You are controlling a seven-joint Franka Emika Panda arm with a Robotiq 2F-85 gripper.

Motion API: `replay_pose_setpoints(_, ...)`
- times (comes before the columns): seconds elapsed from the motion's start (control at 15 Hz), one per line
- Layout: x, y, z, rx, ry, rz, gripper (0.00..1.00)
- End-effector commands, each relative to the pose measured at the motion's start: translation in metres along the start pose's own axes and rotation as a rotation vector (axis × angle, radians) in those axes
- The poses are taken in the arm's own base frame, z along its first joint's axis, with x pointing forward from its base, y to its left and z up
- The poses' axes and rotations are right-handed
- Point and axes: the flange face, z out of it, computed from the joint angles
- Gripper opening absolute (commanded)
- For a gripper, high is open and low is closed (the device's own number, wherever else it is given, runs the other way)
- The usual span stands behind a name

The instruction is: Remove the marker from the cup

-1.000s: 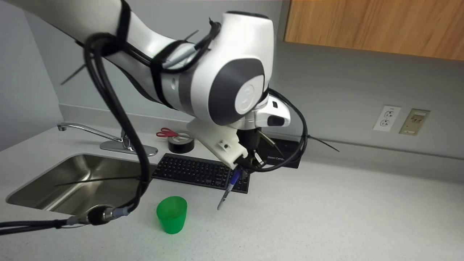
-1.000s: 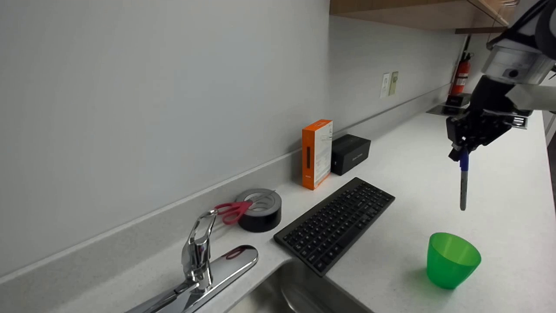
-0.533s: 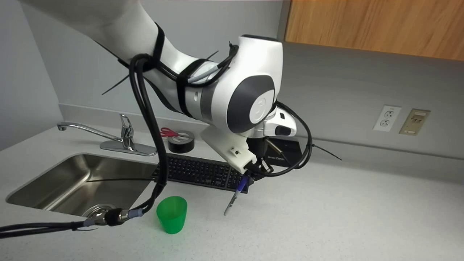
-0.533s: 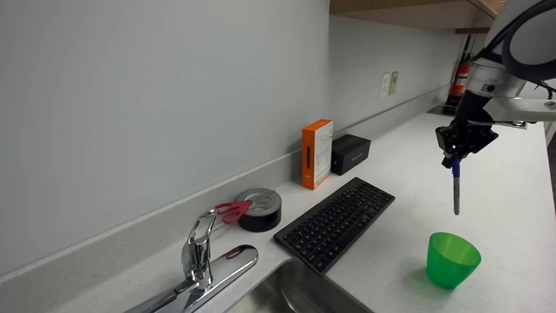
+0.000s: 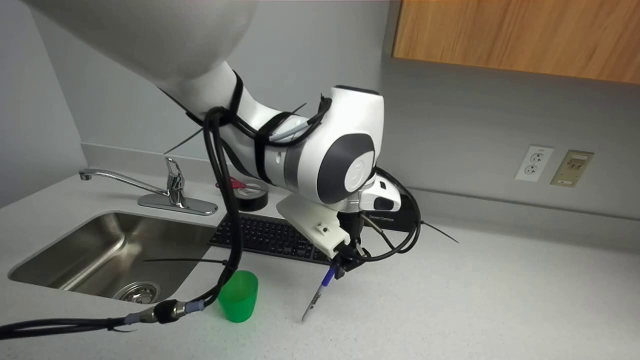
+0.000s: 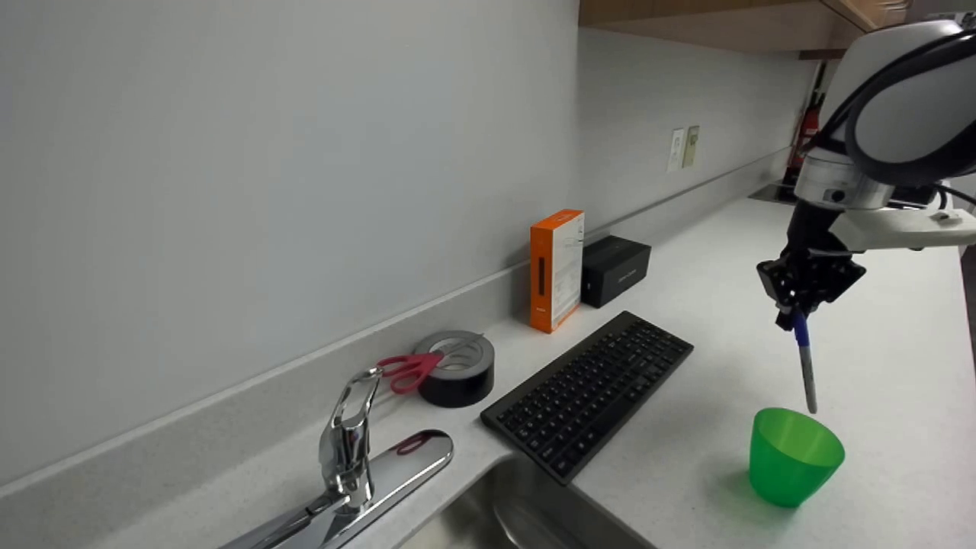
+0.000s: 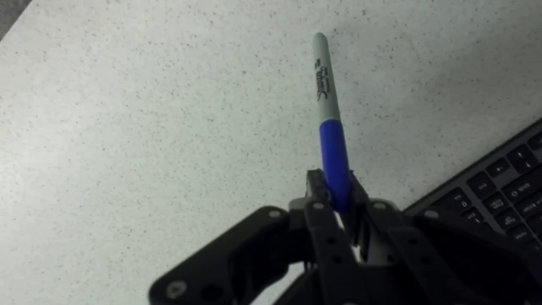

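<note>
Wrist view: marker (image 7: pixel 331 122) juts lengthwise, pale end first, from gripper (image 7: pixel 336 188).

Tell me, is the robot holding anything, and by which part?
Yes, the gripper pinches the marker by its blue end; the grey part sticks out.

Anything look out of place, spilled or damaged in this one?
Nothing looks spilled or damaged. The keyboard looks misplaced: one corner lies right by the sink, a possibly risky spot for electronics. The scissors sit on the tape roll, partly overhanging. The cup stands upright; the tool grips the marker.
</note>
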Motion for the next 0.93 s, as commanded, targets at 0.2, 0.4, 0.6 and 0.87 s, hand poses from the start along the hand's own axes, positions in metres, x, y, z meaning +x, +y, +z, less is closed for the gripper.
replay_pose_setpoints(0.2,0.049,-0.024,0.061,-0.051,-0.093,0.066,0.03)
replay_pose_setpoints(0.4,0.073,-0.032,0.083,-0.032,-0.093,0.115,0.03)
replay_pose_setpoints(0.6,0.087,-0.032,0.091,-0.030,-0.091,0.146,0.37)
replay_pose_setpoints(0.87,0.102,-0.025,0.086,-0.009,-0.062,0.178,0.61)
